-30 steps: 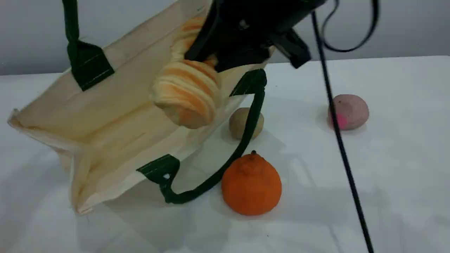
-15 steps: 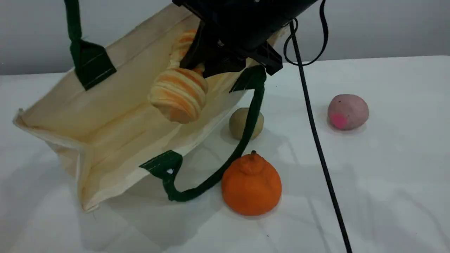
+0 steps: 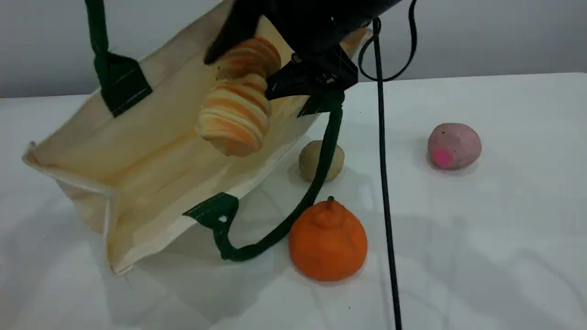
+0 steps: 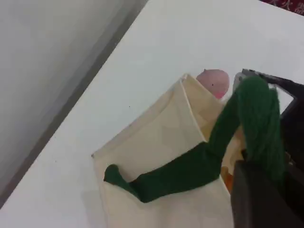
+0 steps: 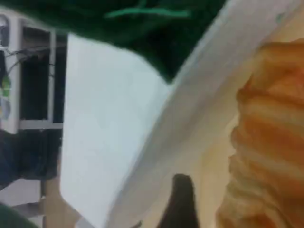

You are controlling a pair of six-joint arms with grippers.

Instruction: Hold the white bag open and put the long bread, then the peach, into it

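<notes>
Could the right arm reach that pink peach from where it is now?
Probably yes: the peach lies alone on bare table, nothing over or against it. The right gripper, open around the long bread at the white bag, must first pull clear.

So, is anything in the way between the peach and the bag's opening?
Yes: a black cable, the beige ball and the bag's lower green handle stand between the peach and the white bag.
</notes>
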